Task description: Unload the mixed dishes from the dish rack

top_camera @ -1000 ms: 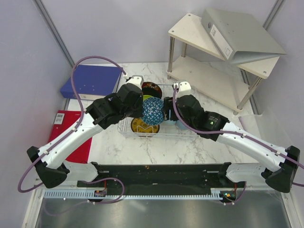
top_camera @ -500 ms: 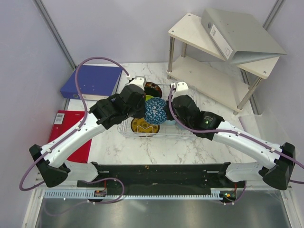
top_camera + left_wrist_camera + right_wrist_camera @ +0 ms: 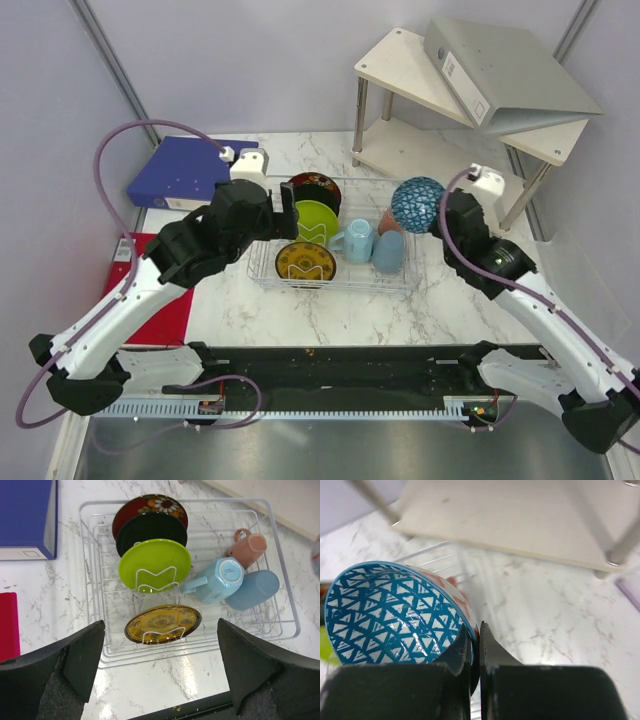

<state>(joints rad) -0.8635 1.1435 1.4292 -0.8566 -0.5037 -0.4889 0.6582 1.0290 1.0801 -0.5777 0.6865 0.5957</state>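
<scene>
1. Surface: white marble table top (image 3: 330, 305) with grey veins. Plain grey walls stand behind and at both sides.
2. A white two-tier shelf (image 3: 440, 165) stands at the far right with a grey binder (image 3: 500, 70) on its upper tier. A blue binder (image 3: 190, 170) lies at the far left, and a red folder (image 3: 160, 300) lies nearer on the same side.
3. The dish rack (image 3: 90, 585), made of thin white wire, sits mid-table.
4. Standing in its slots, far to near: dark red floral plate (image 3: 150, 505), black plate (image 3: 150, 530), lime green plate (image 3: 155, 562), yellow-brown patterned plate (image 3: 162, 624).
5. On the right side of the rack a light-blue mug (image 3: 220, 580), a blue cup (image 3: 255, 589) and a pink mug (image 3: 247, 547) stand upside down, touching.
6. The small blue patterned dish (image 3: 390, 612) has a triangle lattice inside and reddish marks outside. It is tipped on edge in the air just past the rack's right end, near the shelf.
7. The right gripper (image 3: 475, 635) has its fingers pinched nearly together on the dish's rim.
8. The left gripper (image 3: 160, 647) hangs above the rack's near edge, spread wide and holding nothing.
</scene>
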